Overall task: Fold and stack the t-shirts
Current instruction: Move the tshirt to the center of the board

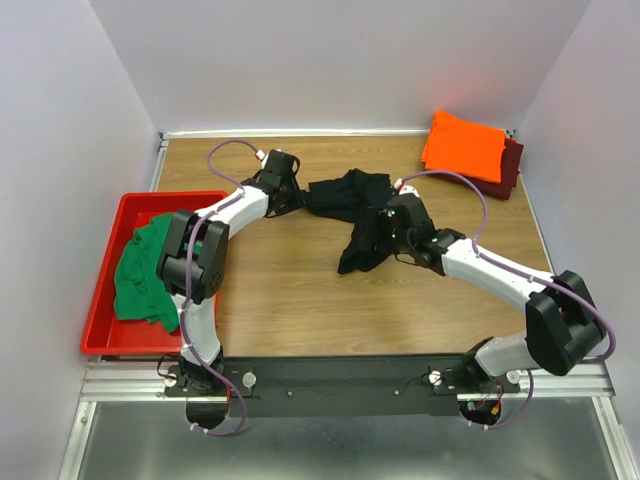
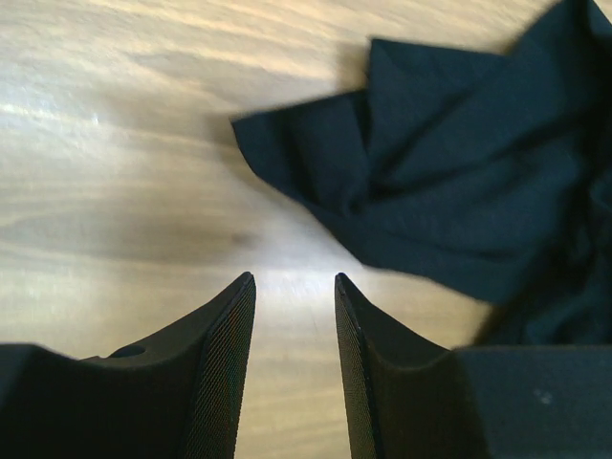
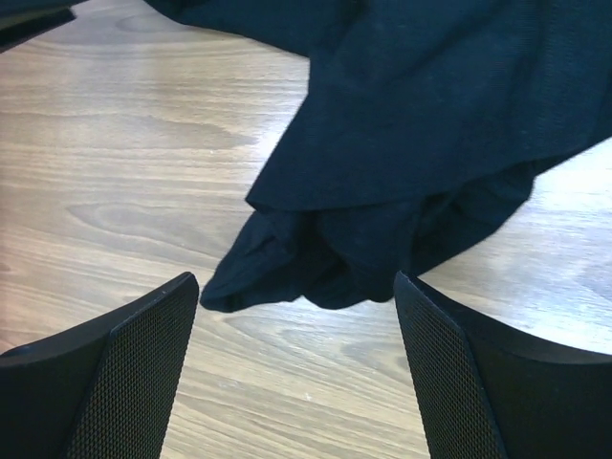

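While the black t-shirt [image 1: 358, 215] lay crumpled near the table's [image 1: 290, 300] middle | your left gripper [image 2: 295, 287] stood released beside one end | your right gripper [image 3: 295, 282] gaped empty at the other, likely to spread it.

Table [image 1: 300, 310]: smooth wood grain, slight sheen; black shirt [image 1: 352, 198]: matt soft cloth; tray [image 1: 100, 335]: glossy plastic; finger pads [image 3: 445, 382]: finely textured, matt.
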Robot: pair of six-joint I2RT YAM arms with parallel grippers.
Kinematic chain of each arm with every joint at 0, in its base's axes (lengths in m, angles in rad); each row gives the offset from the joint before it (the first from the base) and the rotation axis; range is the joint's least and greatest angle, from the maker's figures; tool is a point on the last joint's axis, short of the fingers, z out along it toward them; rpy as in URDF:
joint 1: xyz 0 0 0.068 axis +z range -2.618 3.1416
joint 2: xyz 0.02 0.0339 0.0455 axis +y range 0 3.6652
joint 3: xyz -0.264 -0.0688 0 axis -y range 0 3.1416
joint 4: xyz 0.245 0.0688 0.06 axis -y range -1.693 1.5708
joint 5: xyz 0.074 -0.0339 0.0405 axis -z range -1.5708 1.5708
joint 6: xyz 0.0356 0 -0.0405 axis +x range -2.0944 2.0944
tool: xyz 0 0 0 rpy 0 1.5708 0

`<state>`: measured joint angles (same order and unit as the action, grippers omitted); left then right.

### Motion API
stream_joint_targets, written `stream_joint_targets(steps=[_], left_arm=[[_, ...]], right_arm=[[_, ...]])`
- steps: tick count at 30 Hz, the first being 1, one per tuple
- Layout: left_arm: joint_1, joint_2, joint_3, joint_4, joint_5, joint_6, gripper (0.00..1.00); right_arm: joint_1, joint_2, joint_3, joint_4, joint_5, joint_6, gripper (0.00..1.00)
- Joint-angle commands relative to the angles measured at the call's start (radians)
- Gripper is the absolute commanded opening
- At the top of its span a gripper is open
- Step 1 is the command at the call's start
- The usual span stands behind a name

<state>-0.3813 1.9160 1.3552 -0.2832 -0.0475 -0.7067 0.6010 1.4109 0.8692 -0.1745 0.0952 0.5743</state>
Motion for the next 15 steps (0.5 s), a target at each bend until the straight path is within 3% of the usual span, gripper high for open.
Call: stream_joint_targets(steps=[1,15], left_arm=[[0.027,0.057,0.050,0.036,0.031,-0.048,0.47],[0.071,0.155,0.127,0.085,0.038,-0.062,0.46]], right_arm=[[0.034,0.037,0.040,0.026,0.073,0.033,0.89],[0.082,0.109,0.091,0.027,0.097,0.039,0.87]])
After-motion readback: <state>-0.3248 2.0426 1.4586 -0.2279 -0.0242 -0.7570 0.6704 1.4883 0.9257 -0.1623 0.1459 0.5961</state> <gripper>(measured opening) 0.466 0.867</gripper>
